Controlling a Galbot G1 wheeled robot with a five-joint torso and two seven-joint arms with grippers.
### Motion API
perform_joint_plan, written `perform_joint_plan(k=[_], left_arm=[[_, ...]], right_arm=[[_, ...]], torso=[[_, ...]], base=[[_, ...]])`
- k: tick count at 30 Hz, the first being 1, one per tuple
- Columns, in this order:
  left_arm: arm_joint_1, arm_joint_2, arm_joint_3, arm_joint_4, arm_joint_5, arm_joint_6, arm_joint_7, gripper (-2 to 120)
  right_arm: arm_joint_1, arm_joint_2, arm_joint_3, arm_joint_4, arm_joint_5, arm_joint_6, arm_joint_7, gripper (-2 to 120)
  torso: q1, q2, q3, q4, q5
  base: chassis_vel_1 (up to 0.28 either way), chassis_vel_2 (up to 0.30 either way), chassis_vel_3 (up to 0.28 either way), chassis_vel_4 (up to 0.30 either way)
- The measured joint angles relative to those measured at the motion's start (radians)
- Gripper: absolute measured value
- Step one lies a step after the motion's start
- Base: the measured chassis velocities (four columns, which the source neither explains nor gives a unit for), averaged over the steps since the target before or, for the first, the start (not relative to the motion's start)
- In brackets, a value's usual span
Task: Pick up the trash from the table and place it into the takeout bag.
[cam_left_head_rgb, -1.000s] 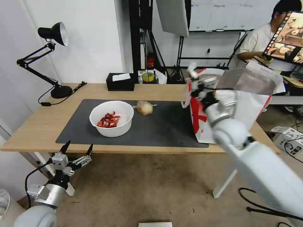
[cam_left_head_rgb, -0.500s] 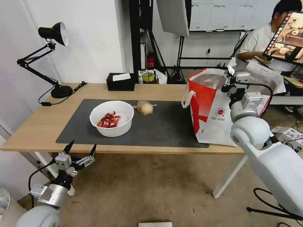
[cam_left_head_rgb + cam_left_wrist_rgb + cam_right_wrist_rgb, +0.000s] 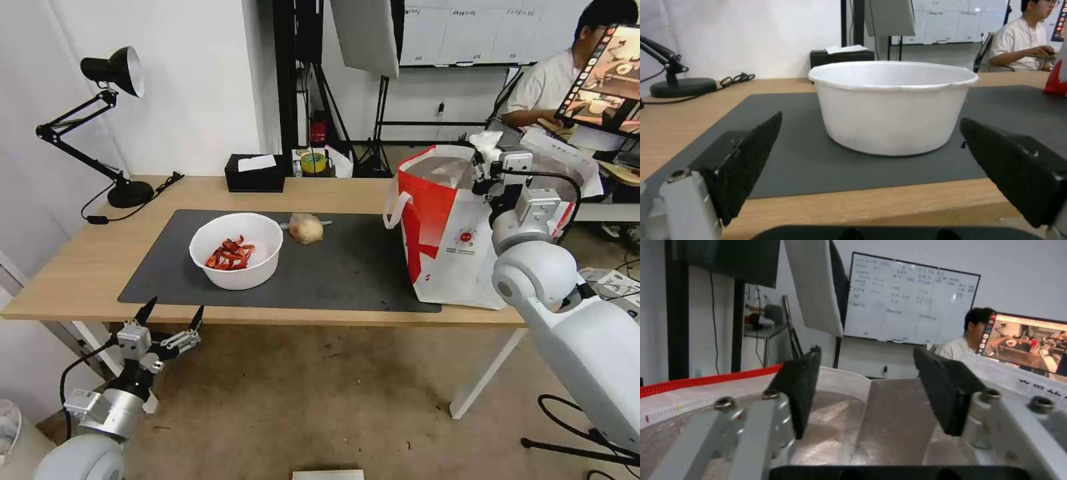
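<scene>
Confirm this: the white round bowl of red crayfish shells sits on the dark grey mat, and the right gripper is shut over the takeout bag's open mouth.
Not quite. The right gripper is open, not shut: the right wrist view shows its black pads spread apart with nothing between them, above the silver foil lining of the white-and-red takeout bag. The rest holds: in the head view the white round bowl of red crayfish shells sits on the dark grey mat.
</scene>
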Motion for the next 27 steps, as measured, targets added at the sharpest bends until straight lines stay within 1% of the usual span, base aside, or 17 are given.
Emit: perform_joint_plan(k=[1,4,5,7,8,9,12,16,19,20,23,24,26,27], left_arm=[[0.000,0.000,0.000,0.000,0.000,0.000,0.000,100],[-0.005,0.001,0.004,0.001,0.000,0.000,0.000,100],[-0.005,0.001,0.004,0.001,0.000,0.000,0.000,100],[-0.007,0.003,0.004,0.000,-0.001,0.000,0.000,100],[-0.007,0.003,0.004,0.000,-0.001,0.000,0.000,100],[-0.008,0.004,0.004,0.000,-0.002,0.000,0.000,100],[-0.009,0.006,0.003,-0.002,-0.003,0.000,-0.001,100],[-0.009,0.006,0.002,-0.004,-0.003,0.000,-0.004,100],[-0.007,0.005,0.003,-0.010,-0.002,0.000,-0.019,100],[-0.007,0.005,0.003,-0.010,-0.002,0.000,-0.019,100],[-0.005,0.005,0.002,-0.015,-0.002,-0.001,-0.020,100],[-0.005,0.005,0.002,-0.015,-0.002,-0.001,-0.020,100],[-0.003,0.005,0.001,-0.016,0.000,-0.005,-0.020,100],[-0.002,0.003,0.001,-0.017,0.001,-0.007,-0.020,100]], right_arm=[[0.000,0.000,0.000,0.000,0.000,0.000,0.000,59],[-0.001,-0.001,-0.001,0.001,0.000,0.000,-0.002,75],[-0.001,-0.001,-0.001,0.001,0.000,0.000,-0.002,75],[-0.004,-0.002,-0.001,0.009,0.009,0.001,-0.005,84],[-0.004,-0.002,-0.001,0.009,0.009,0.001,-0.005,84],[-0.005,-0.003,0.000,0.015,0.017,0.005,-0.009,89],[-0.017,-0.008,0.006,0.040,0.048,0.039,-0.034,99],[-0.027,-0.012,0.010,0.061,0.072,0.061,-0.053,100],[-0.055,-0.023,0.020,0.103,0.100,0.117,-0.132,100],[-0.055,-0.023,0.020,0.103,0.100,0.117,-0.132,100],[-0.102,-0.034,0.028,0.148,0.117,0.147,-0.200,100],[-0.102,-0.034,0.028,0.148,0.117,0.147,-0.200,100],[-0.151,-0.040,0.037,0.185,0.119,0.155,-0.248,100],[-0.192,-0.044,0.047,0.213,0.119,0.157,-0.289,100]], torso=[[0.000,0.000,0.000,0.0000,0.0000],[0.000,0.000,0.000,0.0000,0.0000],[0.000,0.000,0.000,0.0000,0.0000],[0.000,0.000,0.000,0.0000,0.0000],[0.000,0.000,0.000,0.0000,0.0000],[0.000,0.000,0.000,0.0000,0.0000],[0.000,0.000,0.000,0.0000,0.0000],[0.000,0.000,0.000,0.0000,0.0000],[0.000,0.000,0.000,0.0000,-0.0001],[0.000,0.000,0.000,0.0000,-0.0001],[0.000,0.000,0.000,0.0000,0.0000],[0.000,0.000,0.000,0.0000,0.0000],[0.000,0.000,0.000,0.0000,-0.0001],[0.000,0.000,0.000,0.0001,0.0000]], base=[[0.000,0.000,0.000,0.000],[0.000,0.000,0.000,0.000],[0.000,0.000,0.000,0.000],[0.000,0.000,0.000,0.000],[0.000,0.000,0.000,0.000],[0.000,0.000,0.000,0.000],[0.000,0.000,0.000,0.000],[0.000,0.000,0.000,0.000],[0.000,0.000,0.000,0.000],[0.000,0.000,0.000,0.000],[0.000,0.000,0.000,0.000],[0.000,0.000,0.000,0.000],[0.000,0.000,0.000,0.000],[0.000,0.000,0.000,0.000]])
